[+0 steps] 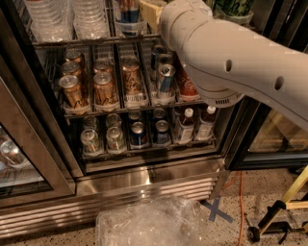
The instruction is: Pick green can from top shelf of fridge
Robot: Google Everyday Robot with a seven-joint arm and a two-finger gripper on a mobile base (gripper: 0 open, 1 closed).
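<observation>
My gripper (153,11) sits above the top shelf (72,42) rail; open or closed, I cannot tell. The green can (235,6) stands upright, long axis vertical.

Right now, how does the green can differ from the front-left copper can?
Colour: green can is green with dark markings; front-left copper can is copper-brown. Level: green can on the top shelf, copper can one rack lower. View: green can is cropped by the frame edge; copper can shows whole. The gripper is at the top shelf, left of the green can.
</observation>
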